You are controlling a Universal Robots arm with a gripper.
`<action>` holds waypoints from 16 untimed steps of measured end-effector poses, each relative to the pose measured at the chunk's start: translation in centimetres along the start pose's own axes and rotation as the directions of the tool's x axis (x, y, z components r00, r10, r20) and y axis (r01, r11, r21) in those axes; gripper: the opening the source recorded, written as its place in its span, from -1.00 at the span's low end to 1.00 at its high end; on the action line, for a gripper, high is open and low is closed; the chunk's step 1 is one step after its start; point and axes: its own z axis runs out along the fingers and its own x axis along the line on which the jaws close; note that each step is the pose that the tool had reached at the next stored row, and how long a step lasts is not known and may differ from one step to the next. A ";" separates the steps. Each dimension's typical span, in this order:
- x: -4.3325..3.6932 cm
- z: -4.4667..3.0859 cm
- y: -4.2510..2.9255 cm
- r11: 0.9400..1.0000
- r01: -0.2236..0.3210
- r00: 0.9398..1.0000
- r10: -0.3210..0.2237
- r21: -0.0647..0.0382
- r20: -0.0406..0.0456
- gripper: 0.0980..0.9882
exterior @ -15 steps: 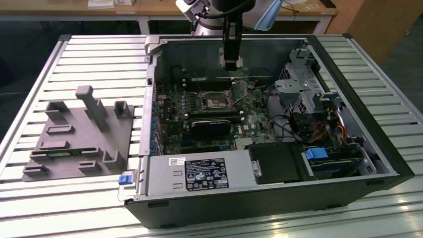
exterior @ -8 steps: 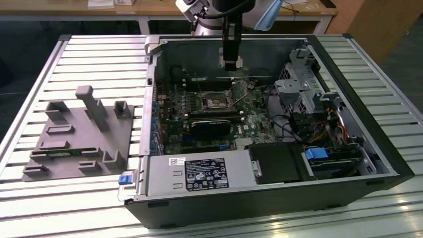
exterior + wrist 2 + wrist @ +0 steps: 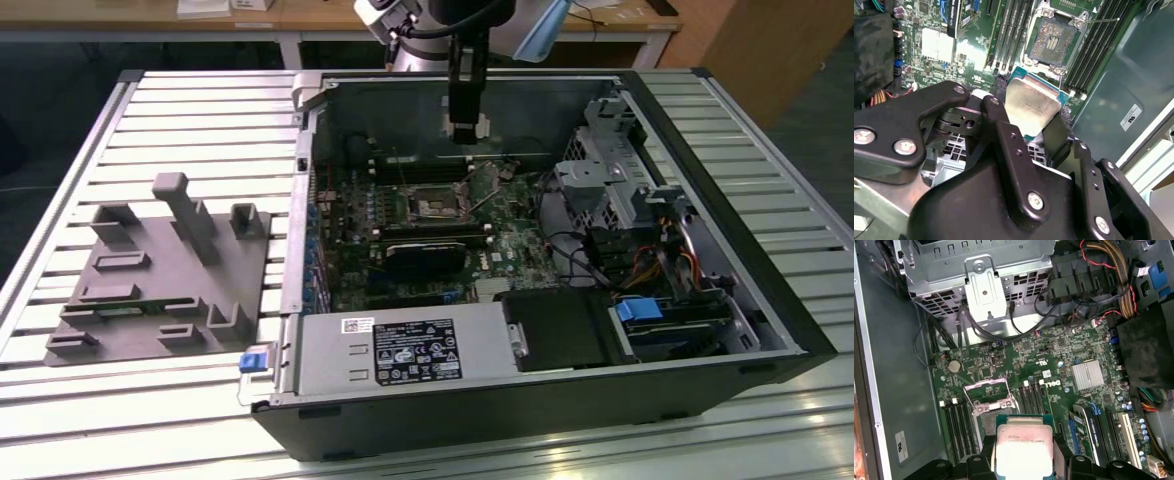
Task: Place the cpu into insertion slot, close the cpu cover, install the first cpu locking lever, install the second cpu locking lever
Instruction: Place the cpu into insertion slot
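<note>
My gripper [image 3: 463, 133] hangs inside the open computer case, above the green motherboard. It is shut on the cpu [image 3: 1031, 102], a flat square chip with a silvery top, held by two opposite edges between the black fingers [image 3: 999, 117]. In the first wrist view the cpu [image 3: 1021, 447] hovers just short of the insertion slot [image 3: 988, 412]. The slot's dark centre is uncovered [image 3: 1054, 42]. The thin metal frame of the cpu cover [image 3: 985, 388] stands raised at the slot's far side. A thin wire lever [image 3: 1101, 20] sticks out beside the slot.
Long black memory slots [image 3: 956, 422] flank the socket. A metal drive cage [image 3: 607, 185] and cable bundles [image 3: 594, 260] fill the case toward the exterior view's right. A power supply [image 3: 400, 350] sits at the front. A grey fixture [image 3: 160, 270] lies on the slatted table outside.
</note>
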 end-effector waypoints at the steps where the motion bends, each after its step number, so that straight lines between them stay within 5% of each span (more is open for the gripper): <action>1: 0.00 0.01 0.00 1.000 -0.003 1.000 0.003 0.000 0.000 0.00; 16: 0.00 0.31 -0.03 0.999 -0.051 0.999 0.051 -0.001 0.005 0.00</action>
